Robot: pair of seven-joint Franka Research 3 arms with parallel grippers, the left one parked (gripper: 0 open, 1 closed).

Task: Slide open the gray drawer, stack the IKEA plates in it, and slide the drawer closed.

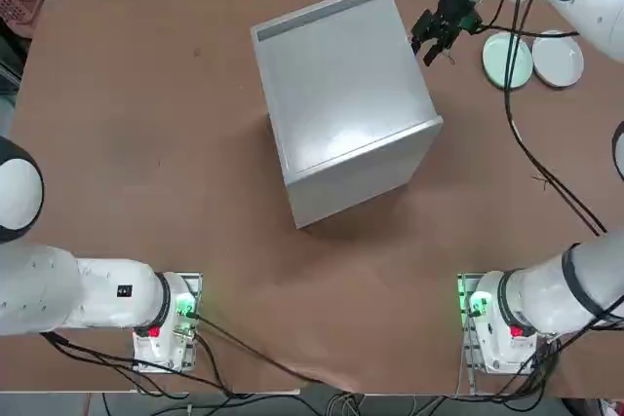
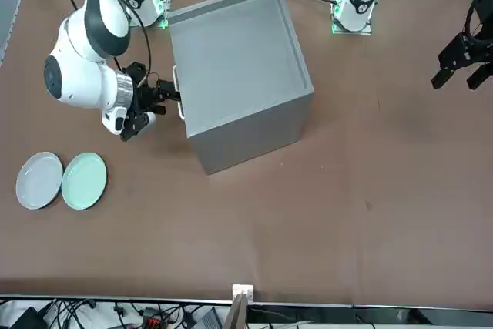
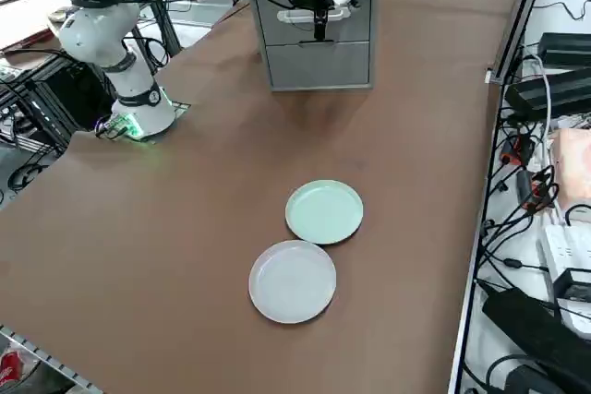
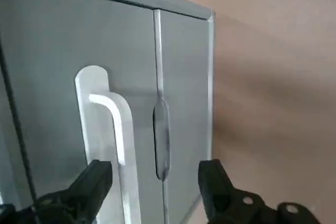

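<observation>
gray drawer (image 3: 314,14) shut flush in the cabinet (image 1: 341,104) mid-table, right gripper (image 4: 155,179) at its handle (image 4: 107,116) with jaws spread wide and empty, two plates (image 3: 309,248) touching on open tabletop well apart

Gray cabinet (image 1: 341,109), white handle (image 4: 113,124); mint-green plate (image 3: 324,211); gray-white plate (image 3: 293,280); brown surface (image 1: 146,143); black fingers (image 4: 97,179).

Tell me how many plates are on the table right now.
2. The mint green plate and the gray-white plate lie touching side by side on the table, apart from the gray cabinet. None seems hidden.
</observation>
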